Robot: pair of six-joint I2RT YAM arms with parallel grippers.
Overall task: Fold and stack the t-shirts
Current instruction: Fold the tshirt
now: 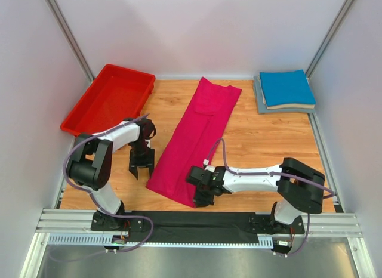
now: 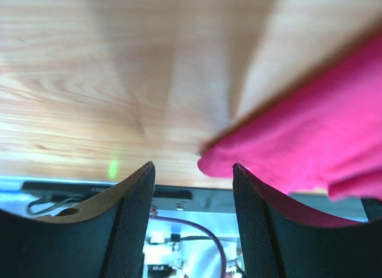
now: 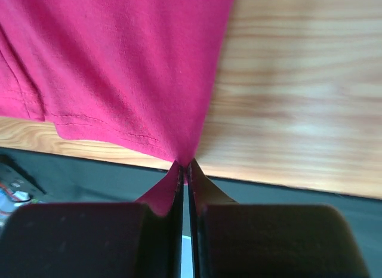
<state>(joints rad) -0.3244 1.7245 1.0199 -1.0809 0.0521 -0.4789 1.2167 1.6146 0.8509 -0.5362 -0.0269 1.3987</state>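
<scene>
One magenta t-shirt (image 1: 194,138), one folded stack (image 1: 286,92) topped blue, one red bin (image 1: 110,99)

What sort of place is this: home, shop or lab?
Most likely a lab test cell. White panels on metal framing enclose a wooden table, the left arm and right arm are bolted to a rail at its near edge, and the props are a red bin, a pink shirt and folded shirts.
</scene>
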